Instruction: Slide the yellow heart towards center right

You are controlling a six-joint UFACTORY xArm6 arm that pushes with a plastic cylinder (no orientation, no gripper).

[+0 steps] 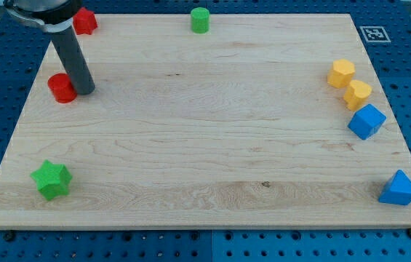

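The yellow heart lies near the right edge of the wooden board, a little above mid-height. It touches a yellow hexagon at its upper left and a blue cube just below it. My tip is far away at the upper left of the board, right beside a red cylinder on that block's right side. The dark rod slants up toward the view's top left.
A red star-like block sits at the top left corner behind the rod. A green cylinder stands at the top centre. A green star lies at the bottom left. A blue triangle lies at the bottom right corner.
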